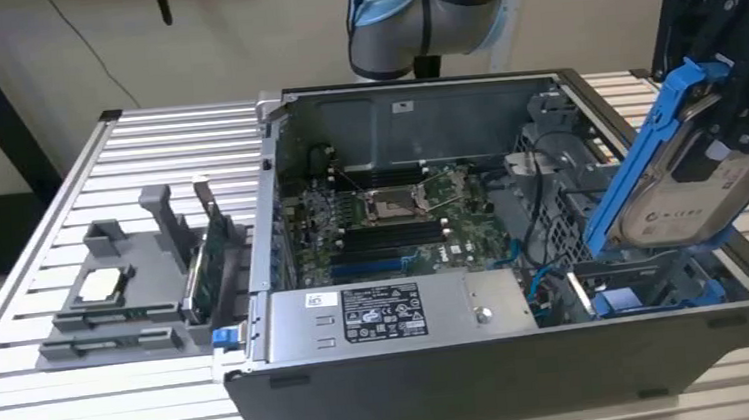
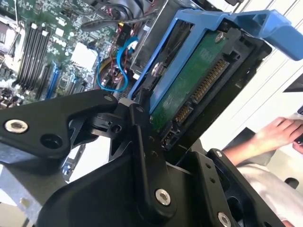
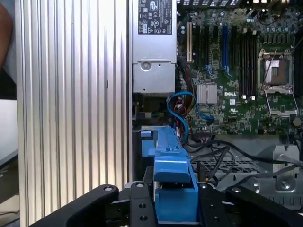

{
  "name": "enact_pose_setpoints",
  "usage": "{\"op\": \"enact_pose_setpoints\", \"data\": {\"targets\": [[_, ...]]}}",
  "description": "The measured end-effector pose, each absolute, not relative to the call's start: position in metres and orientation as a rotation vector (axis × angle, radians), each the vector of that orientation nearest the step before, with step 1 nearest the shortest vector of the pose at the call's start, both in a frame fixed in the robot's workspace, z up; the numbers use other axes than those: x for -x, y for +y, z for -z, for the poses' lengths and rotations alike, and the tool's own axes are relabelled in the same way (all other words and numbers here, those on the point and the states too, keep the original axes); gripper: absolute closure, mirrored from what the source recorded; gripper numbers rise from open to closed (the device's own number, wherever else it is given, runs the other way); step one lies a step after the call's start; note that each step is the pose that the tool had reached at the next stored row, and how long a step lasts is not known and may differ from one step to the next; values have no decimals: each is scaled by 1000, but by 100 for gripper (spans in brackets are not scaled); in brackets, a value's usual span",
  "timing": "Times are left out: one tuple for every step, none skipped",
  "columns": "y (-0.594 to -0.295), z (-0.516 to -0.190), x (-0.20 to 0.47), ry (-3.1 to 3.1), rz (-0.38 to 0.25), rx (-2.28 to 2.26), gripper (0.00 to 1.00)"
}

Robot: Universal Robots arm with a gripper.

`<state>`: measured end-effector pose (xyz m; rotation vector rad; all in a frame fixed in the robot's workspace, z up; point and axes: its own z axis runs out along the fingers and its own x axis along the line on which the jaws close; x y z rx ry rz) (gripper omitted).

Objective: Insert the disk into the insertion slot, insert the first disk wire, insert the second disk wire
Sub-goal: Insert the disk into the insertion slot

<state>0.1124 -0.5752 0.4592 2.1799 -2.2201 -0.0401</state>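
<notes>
My gripper (image 1: 731, 117) is shut on the disk (image 1: 688, 195), a silver-grey drive in a bright blue carrier. I hold it tilted, nearly on edge, above the front corner of the open computer case at the exterior view's right. Its lower end hangs just over the insertion slot (image 1: 649, 294), a dark bay with blue rails. In the second wrist view the disk (image 2: 199, 85) shows its green circuit board and connectors, with the gripper (image 2: 165, 137) clamped on its near end. The first wrist view looks down the blue carrier (image 3: 173, 184) toward the slot (image 3: 144, 142). Blue wires (image 3: 182, 106) loop beside the bay.
The case holds a motherboard (image 1: 389, 219) and a grey power supply (image 1: 383, 315) next to the bay. A grey fixture (image 1: 120, 290) with parts stands on the slatted table at the exterior view's left. A person's hand (image 2: 279, 132) is beyond the table's edge, well away from the case.
</notes>
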Motion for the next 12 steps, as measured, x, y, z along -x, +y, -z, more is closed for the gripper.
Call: {"op": "enact_pose_setpoints", "data": {"targets": [[-575, -458, -113, -2220, 40, -2180, 67], [-575, -456, -113, -2220, 40, -2180, 67], [-575, -454, -113, -2220, 40, -2180, 67], [-575, -453, -113, -2220, 40, -2180, 67], [-575, -451, -113, -2220, 40, -2180, 67], [-575, -450, -113, -2220, 40, -2180, 67], [-575, -448, -114, -2220, 40, -2180, 67], [-575, -446, -114, -2220, 40, -2180, 67], [-575, -445, -114, -2220, 40, -2180, 67], [-575, -443, -114, -2220, 40, -2180, 67], [-575, -442, -114, -2220, 40, -2180, 67], [-575, -441, -115, -2220, 40, -2180, 67]]}}
